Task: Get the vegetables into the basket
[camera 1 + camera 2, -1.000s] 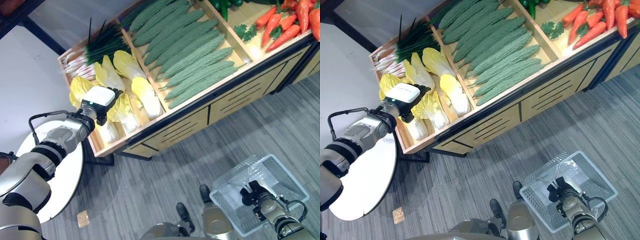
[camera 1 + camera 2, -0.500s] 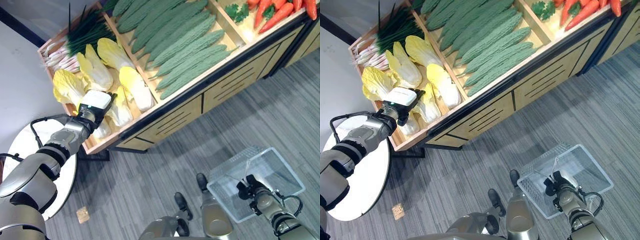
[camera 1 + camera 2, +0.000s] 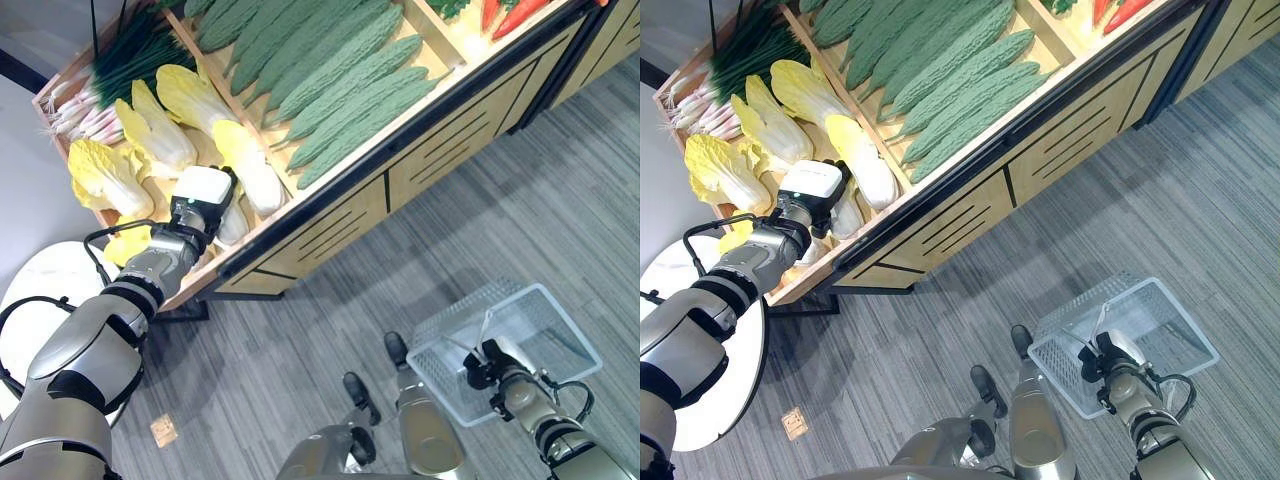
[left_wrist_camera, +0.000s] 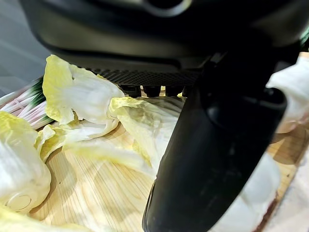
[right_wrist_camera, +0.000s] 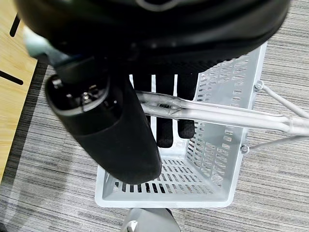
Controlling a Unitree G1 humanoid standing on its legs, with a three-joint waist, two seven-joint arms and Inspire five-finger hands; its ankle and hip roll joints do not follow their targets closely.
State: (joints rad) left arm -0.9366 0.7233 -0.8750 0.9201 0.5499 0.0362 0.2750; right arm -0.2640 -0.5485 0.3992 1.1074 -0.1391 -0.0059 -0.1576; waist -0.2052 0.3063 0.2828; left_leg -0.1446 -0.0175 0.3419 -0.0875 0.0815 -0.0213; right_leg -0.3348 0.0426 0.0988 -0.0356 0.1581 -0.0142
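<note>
1. A grey striped floor runs under a wooden stall (image 3: 330, 215) whose tilted top is split into bins of produce.
2. The left hand (image 3: 200, 200) reaches into the cabbage bin at the stall's left end. Its back hides the fingers from above, and in the left wrist view the thumb hangs over a cabbage (image 4: 145, 128) with the fingertips barely showing past the palm, but it is still open and has not closed on anything.
3. Around that hand lie more cabbages (image 3: 160, 135); scallions (image 3: 110, 70) sit beyond them, gourds (image 3: 330, 70) fill the next bin over, and a white round table (image 3: 40, 300) stands beside the stall.
4. The right hand (image 5: 166, 113) has its fingers curled round the metal handle (image 5: 217, 115) of the basket (image 3: 545, 330), carrying it low above the floor, well apart from the stall. No vegetable lies in it.
5. Judged step: the pick of the first cabbage, early in the task.
6. Next, the left hand needs a firm wrap round one cabbage, a lift clear of the bin's front lip, then a carry across to the basket.
</note>
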